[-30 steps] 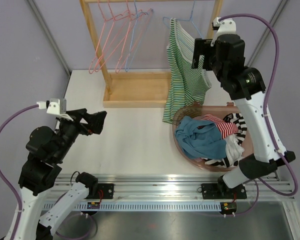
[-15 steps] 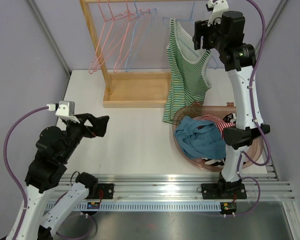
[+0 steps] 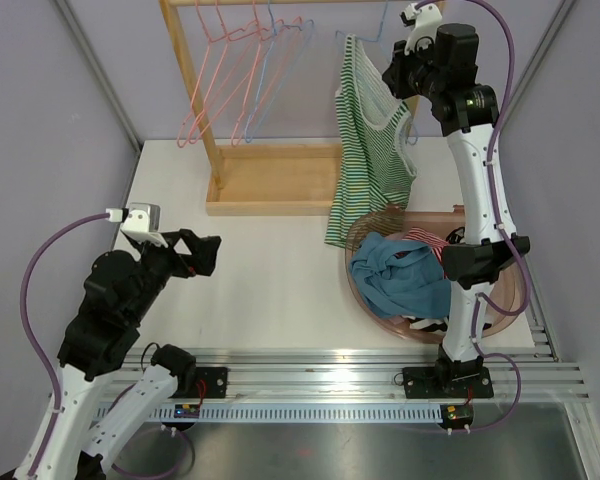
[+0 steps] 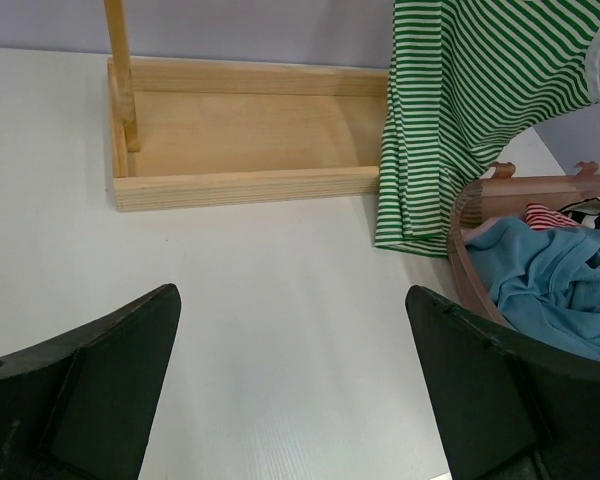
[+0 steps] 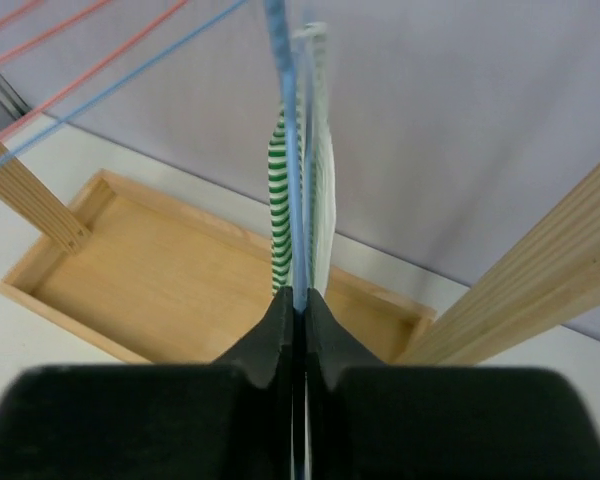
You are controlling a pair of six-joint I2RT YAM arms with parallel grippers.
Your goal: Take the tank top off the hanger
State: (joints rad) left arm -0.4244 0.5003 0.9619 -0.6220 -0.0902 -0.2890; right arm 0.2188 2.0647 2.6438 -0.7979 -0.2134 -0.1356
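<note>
The right gripper is raised to the upper right of the overhead view, at the top of the wooden rack. In its wrist view the two black fingers are pressed together around the thin wire of the blue hanger, which runs straight down the middle of the frame into the pinch. The white-edged strap of the tank top lies just beside that wire on its right (whether the strap is caught between the fingers as well cannot be told).

The tank top, green and white striped, hangs on the hanger in the upper middle-right of the overhead view. Its lower edge drapes down to the white table and against the rim of the brown basket, which holds a blue garment and other striped clothes at right of centre.

The left gripper hovers at the lower left of the overhead view, above bare table, well apart from the tank top. Its fingers are spread wide with nothing between them.
</note>
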